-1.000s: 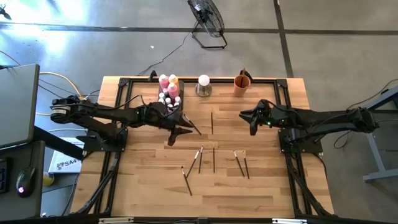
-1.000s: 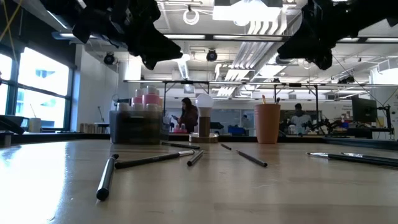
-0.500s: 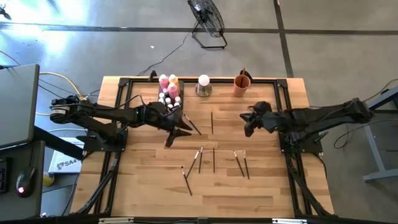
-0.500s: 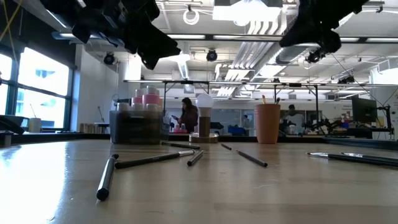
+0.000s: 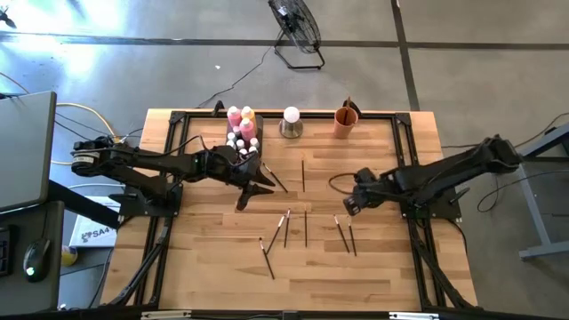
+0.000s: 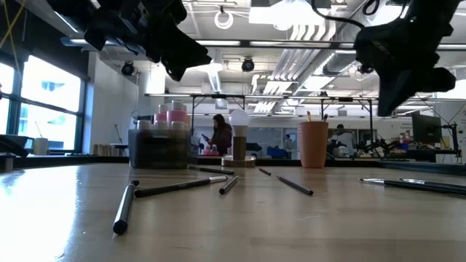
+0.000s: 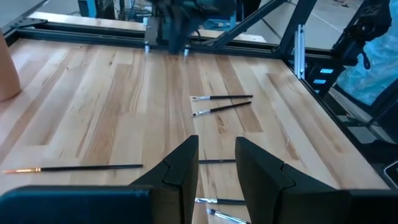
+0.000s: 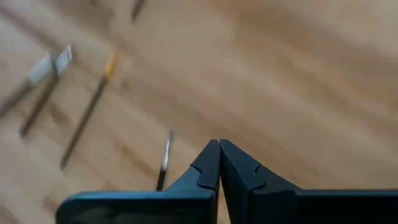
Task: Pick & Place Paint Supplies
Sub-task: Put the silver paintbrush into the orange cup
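High view: right tool (image 5: 349, 207), shut and empty, hangs near two paintbrushes (image 5: 344, 234); descending shut risks scattering them, while left tool (image 5: 251, 188) waits part-open.

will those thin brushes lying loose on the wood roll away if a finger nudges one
Probably. The paintbrushes look thin, round and light, lying flat on smooth table planks, so a sideways nudge likely rolls or spins one. They seem stiff, so one should lift without sagging, though it may pivot if gripped near one end.

The only legible writing is a partial "SA4" on a white box (image 5: 89, 233) lying on the floor left of the worktop (image 5: 213, 267); the rest of that label is hidden.
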You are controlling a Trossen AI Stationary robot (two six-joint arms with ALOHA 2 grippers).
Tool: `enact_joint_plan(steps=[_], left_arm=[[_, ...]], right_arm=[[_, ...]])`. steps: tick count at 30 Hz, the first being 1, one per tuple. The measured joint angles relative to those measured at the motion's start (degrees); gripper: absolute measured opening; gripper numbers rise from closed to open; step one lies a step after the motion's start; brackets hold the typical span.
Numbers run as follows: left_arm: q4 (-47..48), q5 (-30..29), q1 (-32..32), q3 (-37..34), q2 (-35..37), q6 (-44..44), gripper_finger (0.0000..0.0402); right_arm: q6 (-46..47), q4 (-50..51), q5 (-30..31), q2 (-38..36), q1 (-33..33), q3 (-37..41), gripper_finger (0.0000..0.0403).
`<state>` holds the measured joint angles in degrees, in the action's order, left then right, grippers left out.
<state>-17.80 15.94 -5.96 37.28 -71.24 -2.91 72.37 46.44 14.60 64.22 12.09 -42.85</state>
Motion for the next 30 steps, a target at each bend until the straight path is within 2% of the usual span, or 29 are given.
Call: enact_joint_plan(steps=[3, 10, 17, 24, 30], left_arm=[[0.0, 0.0, 0.0, 0.0, 0.0, 1.4, 0.0104], [0.0, -0.1, 0.0, 0.0, 0.0, 1.7, 0.0104], [0.0, -0.1, 0.0, 0.0, 0.0, 1.8, 0.0104], [0.0, -0.2, 0.0, 0.0, 0.0, 1.8, 0.0104], [0.0, -0.2, 0.0, 0.0, 0.0, 1.8, 0.0104]], right_arm=[[0.1, -0.3, -4.5, 2.9, 1.1, 0.0, 0.0003], [0.8, -0.3, -9.9, 8.0, 1.8, 0.0, 0.0003], [-2.9, -0.9, -15.1, 11.5, 1.8, 0.0, 0.0003], [-5.0, -2.0, -15.0, 14.1, 1.8, 0.0, 0.0008], [-4.5, -2.4, -15.0, 15.3, 1.8, 0.0, 0.0057]])
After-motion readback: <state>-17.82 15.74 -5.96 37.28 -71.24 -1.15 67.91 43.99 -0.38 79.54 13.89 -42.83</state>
